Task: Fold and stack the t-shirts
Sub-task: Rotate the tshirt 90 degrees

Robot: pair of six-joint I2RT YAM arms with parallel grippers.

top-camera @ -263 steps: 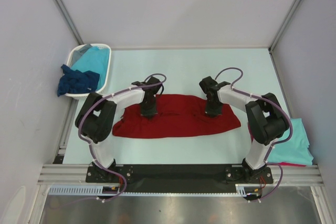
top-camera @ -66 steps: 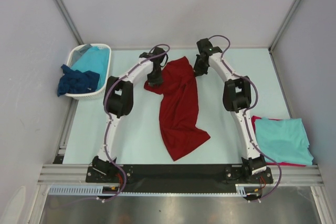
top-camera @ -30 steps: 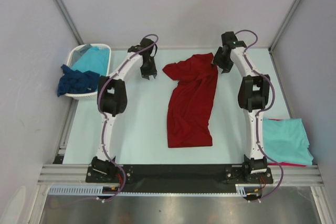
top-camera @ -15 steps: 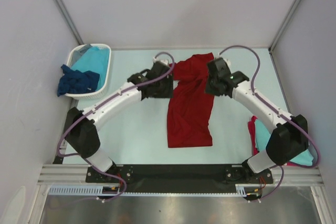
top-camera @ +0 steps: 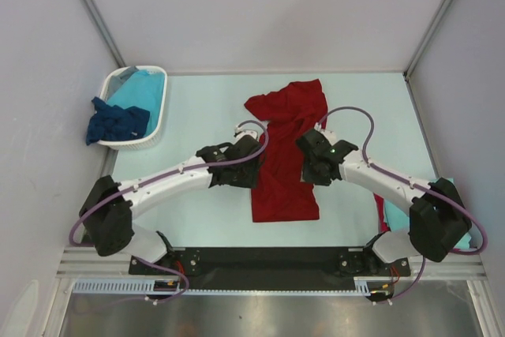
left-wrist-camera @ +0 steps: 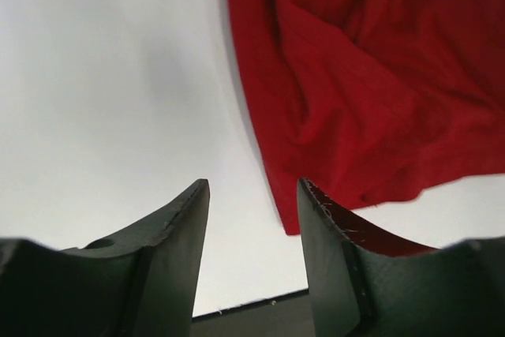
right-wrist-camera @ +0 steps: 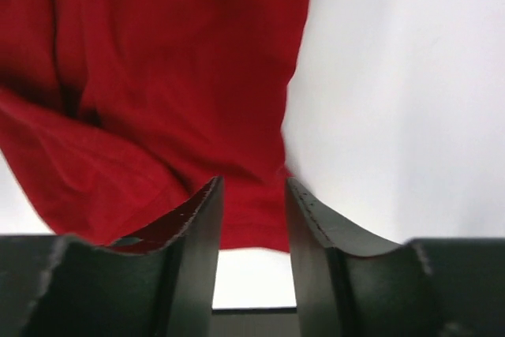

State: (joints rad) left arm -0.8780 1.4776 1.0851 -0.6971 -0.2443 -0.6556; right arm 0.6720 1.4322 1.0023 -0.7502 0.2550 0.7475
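A dark red short-sleeved cloth t-shirt (top-camera: 286, 151) lies stretched lengthwise on the pale table (top-camera: 197, 108), its wider end away from the arms. The left gripper (left-wrist-camera: 252, 187) hangs at the shirt's left edge, fingers spread and holding nothing. The right gripper (right-wrist-camera: 251, 183) hovers over the shirt's right edge, likewise spread and empty. Well to the shirt's left, a white plastic basket (top-camera: 162, 108) holds a turquoise shirt (top-camera: 142, 88) and a navy shirt (top-camera: 117, 120)

Two white arms (top-camera: 170, 181) with black joints (top-camera: 106, 222), purple cables (top-camera: 348, 109) looped alongside (claw fingers (left-wrist-camera: 170, 258) dark and curved).
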